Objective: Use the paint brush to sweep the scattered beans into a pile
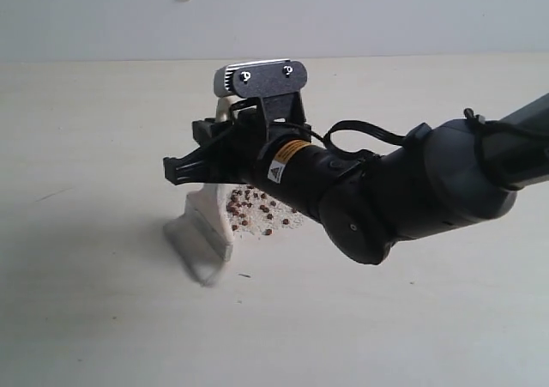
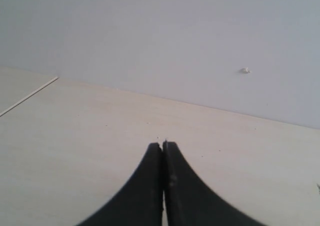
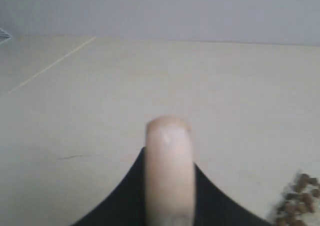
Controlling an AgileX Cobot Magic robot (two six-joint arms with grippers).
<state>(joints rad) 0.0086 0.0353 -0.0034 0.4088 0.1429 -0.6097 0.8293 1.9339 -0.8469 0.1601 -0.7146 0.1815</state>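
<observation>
The paint brush (image 1: 206, 228) hangs tilted, bristles just above the table (image 1: 103, 318), its handle clamped in the right end effector (image 1: 193, 166). The beans (image 1: 255, 208) lie clustered just behind the bristles. The left end effector (image 2: 163, 146) is pressed shut.

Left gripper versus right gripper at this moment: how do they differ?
The left gripper is shut on nothing, fingers pressed together; the right gripper clamps the paint brush by its handle. The left gripper's view shows only bare table; the right gripper has the beans close by. Both have black curved fingers.
</observation>
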